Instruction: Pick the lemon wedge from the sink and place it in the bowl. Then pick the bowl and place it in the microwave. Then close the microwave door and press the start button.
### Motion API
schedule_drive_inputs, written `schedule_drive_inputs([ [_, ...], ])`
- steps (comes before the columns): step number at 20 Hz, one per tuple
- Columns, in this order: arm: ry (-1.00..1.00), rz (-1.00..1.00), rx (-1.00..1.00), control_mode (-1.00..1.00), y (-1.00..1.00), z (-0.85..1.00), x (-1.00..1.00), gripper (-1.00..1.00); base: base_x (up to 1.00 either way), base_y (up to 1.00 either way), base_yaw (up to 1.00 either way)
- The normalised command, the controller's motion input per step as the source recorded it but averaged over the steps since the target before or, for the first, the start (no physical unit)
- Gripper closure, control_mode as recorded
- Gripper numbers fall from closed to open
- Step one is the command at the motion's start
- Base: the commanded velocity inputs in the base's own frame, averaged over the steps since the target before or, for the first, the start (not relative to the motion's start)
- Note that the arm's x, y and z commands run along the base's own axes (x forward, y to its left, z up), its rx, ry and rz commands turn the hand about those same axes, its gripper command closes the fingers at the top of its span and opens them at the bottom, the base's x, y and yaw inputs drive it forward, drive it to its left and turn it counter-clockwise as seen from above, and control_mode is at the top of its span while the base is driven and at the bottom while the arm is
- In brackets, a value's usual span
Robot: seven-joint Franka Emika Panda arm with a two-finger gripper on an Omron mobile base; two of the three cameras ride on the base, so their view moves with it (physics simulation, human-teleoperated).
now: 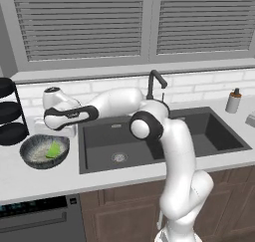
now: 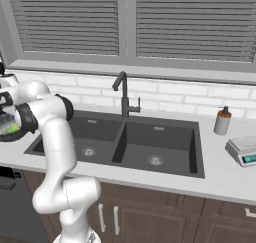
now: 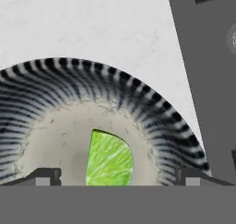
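Yellow-green, the lemon wedge (image 3: 109, 159) lies inside the bowl (image 3: 138, 105), directly between our wide, empty jaws, its long axis running away from the camera. The bowl sits on the counter (image 1: 30, 179) left of the sink (image 1: 119, 136). The gripper (image 1: 48, 122) hangs above it, the arm folded leftward over the basin; we judge the rim grasp comes next.

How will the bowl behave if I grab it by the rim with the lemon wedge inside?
The bowl looks rigid and wide with sloping walls, so a rim pinch may let it tilt, probably toward its far side. The lemon wedge lies loose on the cream floor and could slide if it tips. The gripper hangs above it, fingers spread wide.
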Motion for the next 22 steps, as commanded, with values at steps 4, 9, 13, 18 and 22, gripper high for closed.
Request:
schedule_drive_inputs([
  [4, 0.10, 0.00, 0.01, -1.00, -0.33, 0.10, -0.02, -1.00, 0.00, 0.00, 0.00],
  [9, 0.02, 0.01, 0.00, -1.00, -0.29, -0.02, 0.00, -1.00, 0.00, 0.00, 0.00],
  [13, 0.01, 0.00, 0.00, -1.00, -0.01, -0.17, 0.04, -1.00, 0.00, 0.00, 0.00],
  [18, 0.01, 0.00, 0.00, -1.00, 0.07, -0.29, 0.08, -1.00, 0.00, 0.00, 0.00],
  [22, 0.01, 0.00, 0.00, -1.00, 0.00, -0.34, 0.06, -1.00, 0.00, 0.00, 0.00],
])
